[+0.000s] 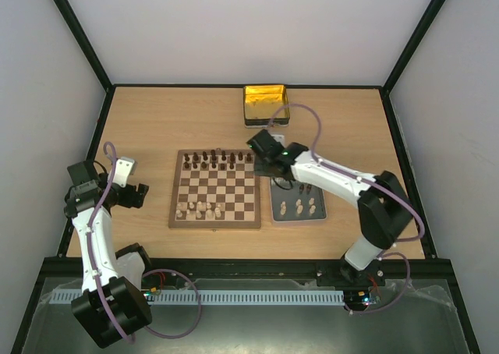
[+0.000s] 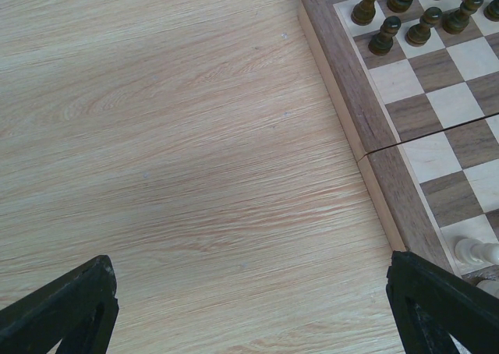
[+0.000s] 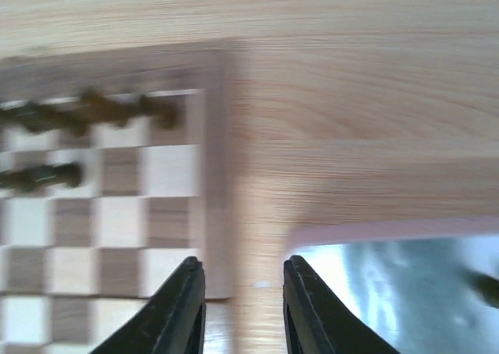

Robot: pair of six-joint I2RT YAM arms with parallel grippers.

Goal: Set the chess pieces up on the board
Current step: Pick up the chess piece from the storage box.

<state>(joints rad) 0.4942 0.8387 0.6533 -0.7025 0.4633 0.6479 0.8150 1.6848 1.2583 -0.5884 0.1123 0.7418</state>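
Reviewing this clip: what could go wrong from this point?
The right gripper is close beside the board corner, and its wrist view is blurred. Its fingers could clip the dark pieces standing there. The arm also reaches over the tray, so descending might topple the waiting pieces.

The board [image 1: 216,192] is square, checkered dark brown and cream inside a brown border, and lies flat at mid-table. From the left wrist I see the board [image 2: 437,136] crossed by a seam at mid-length. The dark pieces [image 1: 218,160] stand upright, crowded into the two far rows. A few pale pieces [image 1: 199,210] stand unevenly spaced in the near rows. More pale ones and a couple of dark ones stand on the grey tray [image 1: 322,202] just right of the board. The right wrist view is blurred, but I can make out dark pieces [image 3: 86,112] by a board corner.
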